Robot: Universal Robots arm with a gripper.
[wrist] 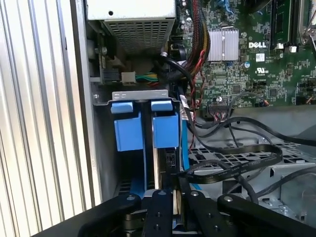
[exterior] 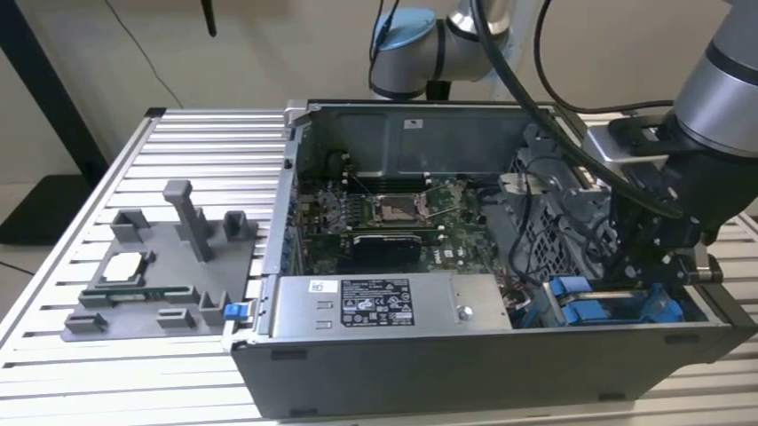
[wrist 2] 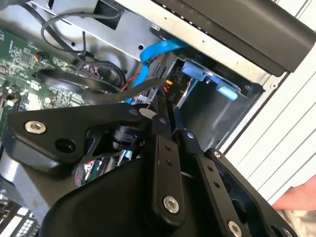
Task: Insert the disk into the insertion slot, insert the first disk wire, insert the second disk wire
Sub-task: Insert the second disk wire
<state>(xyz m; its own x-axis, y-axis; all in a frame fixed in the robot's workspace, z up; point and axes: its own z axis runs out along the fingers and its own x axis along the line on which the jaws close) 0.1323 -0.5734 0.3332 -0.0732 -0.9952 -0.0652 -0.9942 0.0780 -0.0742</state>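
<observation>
First wrist view, blue-framed disk [wrist: 165, 129] seemingly seated upright in insertion slot [wrist: 143, 98]

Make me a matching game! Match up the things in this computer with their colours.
Things:
1. motherboard
2. disk carrier
3. gripper
4. power supply

Colours:
A. black
B. grey with a white sticker
C. green
D. bright blue

Pairs: 1-C, 2-D, 3-A, 4-B
</observation>
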